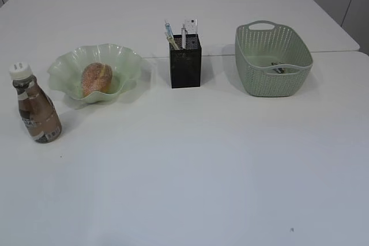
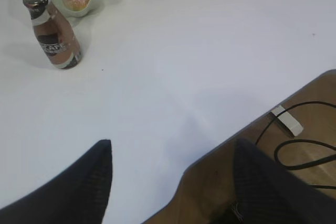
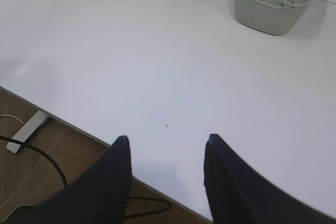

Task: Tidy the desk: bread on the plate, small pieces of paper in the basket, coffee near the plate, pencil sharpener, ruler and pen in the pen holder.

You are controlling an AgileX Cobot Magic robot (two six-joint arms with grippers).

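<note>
Exterior view, near to far: bare white desk (image 1: pixel 184 188) in front, neither arm in sight. Further back at 9 o'clock, coffee bottle (image 1: pixel 36 105) upright, just beside the ruffled glass plate (image 1: pixel 130 61). Bread (image 1: pixel 96 79) lying in that plate at 10 o'clock. At 12 o'clock, black mesh pen holder (image 1: pixel 185 61) with a pen (image 1: pixel 170 34) and the clear ruler (image 1: pixel 189 27) poking out of the top; pencil sharpener not to be made out. At 2 o'clock, sage-green basket (image 1: pixel 271 61) holding small scraps (image 1: pixel 278 68), likely the paper.

Wrist views: left gripper (image 2: pixel 173 182) spread wide and empty, hanging over the desk's near edge, coffee far off at 11 o'clock. Right gripper (image 3: pixel 165 174) likewise parted, nothing between the fingers, also at the near edge, basket far off at 1 o'clock.

Judged from the layout: every listed item seemingly placed, arms parked clear, task at or near its end. Next move, if any: a check for the sharpener inside the holder, otherwise none.
</note>
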